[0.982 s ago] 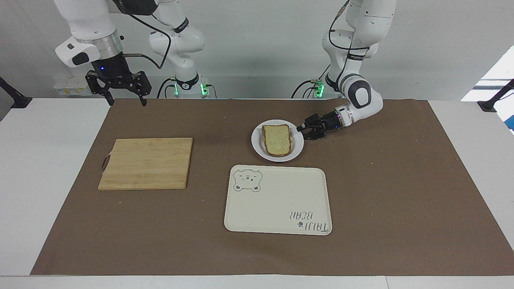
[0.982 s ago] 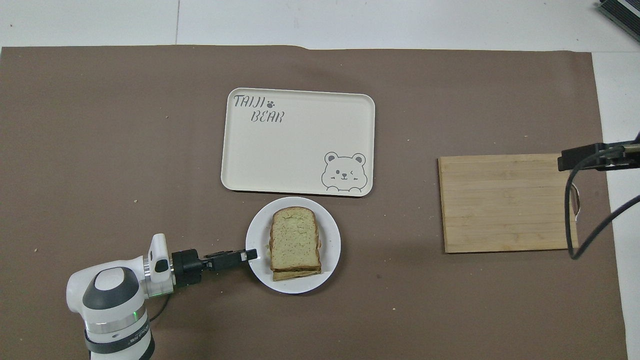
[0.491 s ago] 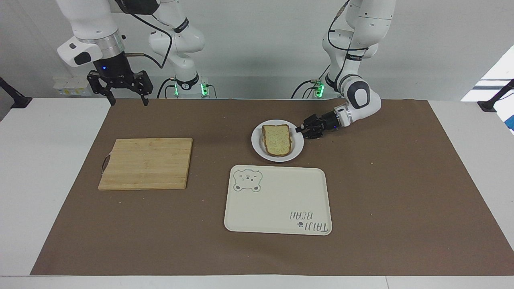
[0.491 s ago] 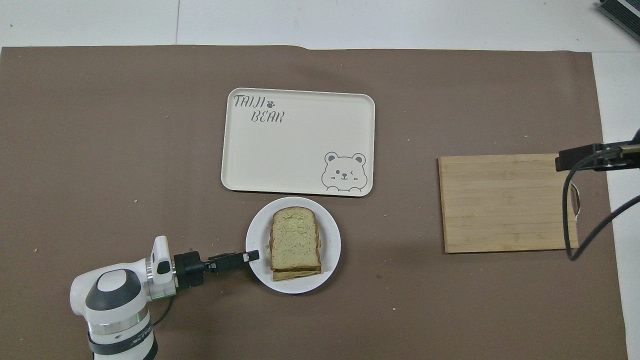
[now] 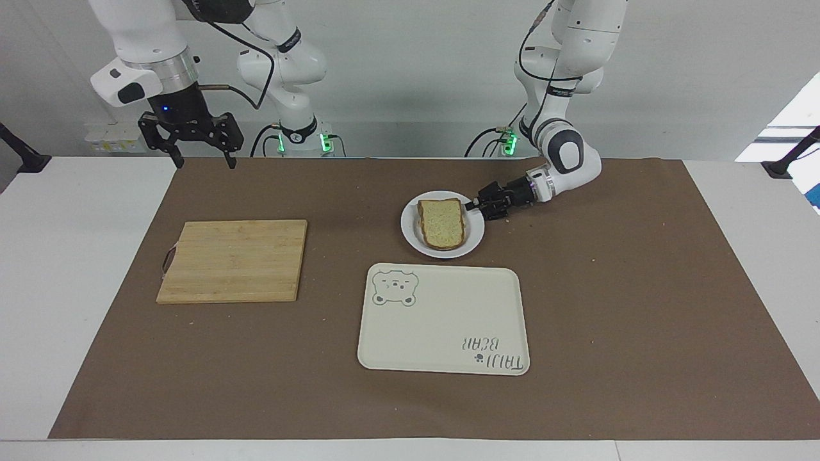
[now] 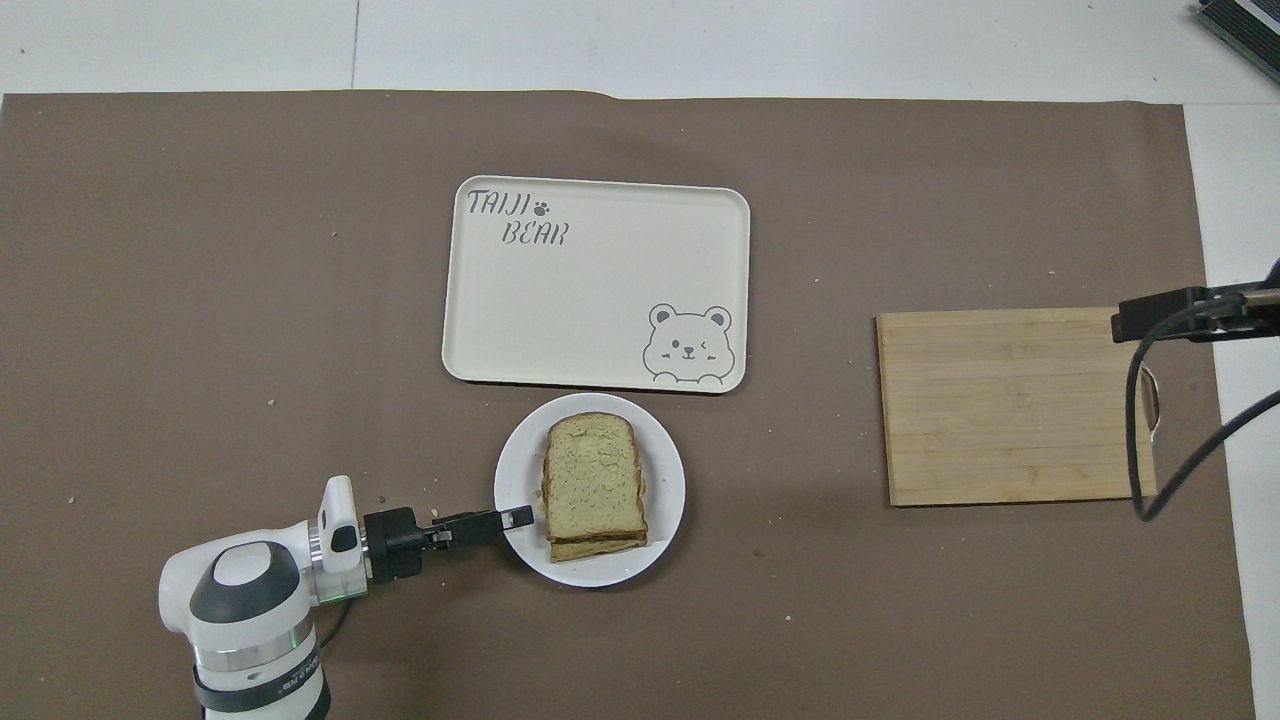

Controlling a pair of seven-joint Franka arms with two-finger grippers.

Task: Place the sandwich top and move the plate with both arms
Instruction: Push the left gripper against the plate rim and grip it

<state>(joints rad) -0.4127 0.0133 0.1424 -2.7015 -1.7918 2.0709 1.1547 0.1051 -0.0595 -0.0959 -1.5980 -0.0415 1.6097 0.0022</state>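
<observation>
The sandwich top (image 5: pixel 441 223) (image 6: pixel 594 478), a pale speckled slice with a brown crust, lies on another slice on the round white plate (image 5: pixel 410 230) (image 6: pixel 665 500) in the middle of the brown mat. My left gripper (image 5: pixel 475 205) (image 6: pixel 525 517) reaches in low and nearly level from the left arm's end. Its tip lies at the plate's rim, overlapping it just beside the bread. My right gripper (image 5: pixel 204 163) hangs open and empty in the air near the mat's side edge, at the right arm's end.
A cream tray (image 5: pixel 442 320) (image 6: pixel 600 290) with a bear drawing lies just farther from the robots than the plate, almost touching it. A wooden cutting board (image 5: pixel 234 260) (image 6: pixel 1010 405) lies toward the right arm's end. Crumbs dot the mat.
My left gripper has slid farther in over the plate's rim toward the bread, and the plate has shifted slightly toward the right arm's end. The right gripper has barely moved.
</observation>
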